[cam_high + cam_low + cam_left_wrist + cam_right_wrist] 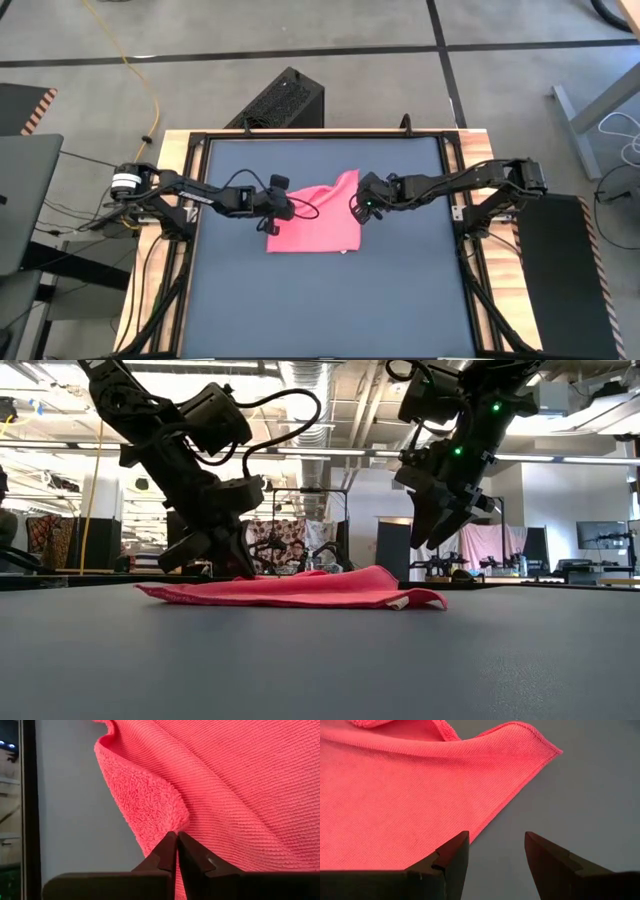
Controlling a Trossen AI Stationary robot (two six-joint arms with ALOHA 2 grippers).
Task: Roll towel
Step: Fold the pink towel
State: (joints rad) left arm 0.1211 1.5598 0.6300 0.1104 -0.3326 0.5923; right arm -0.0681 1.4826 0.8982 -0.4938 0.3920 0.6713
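Pink towel (318, 225) lying mid-table on the dark grey tabletop (330, 310), a bit toward the far side, mostly flat but with one corner flipped up and over near the back. Looks like thin, floppy microfibre: light, no stiffness at all, probably grippy enough against the finger pads (165, 852) but prone to sagging and bunching the second it leaves the surface.

Left gripper (272, 212) down at the towel's left edge, fingers pinched together right on a fold of cloth, fuzzy underside curling over just ahead of the tips in the left wrist view. Right gripper (362, 207) hovering over the right edge, fingers spread with nothing between them, towel corner (540, 745) lying ahead on bare table.

Best bet for rolling, going by this: grab along an edge or at two corners, never the middle. Needs both ends kept level, otherwise expect a lopsided cone instead of a roll. Zero breakage worry, just wrinkles.
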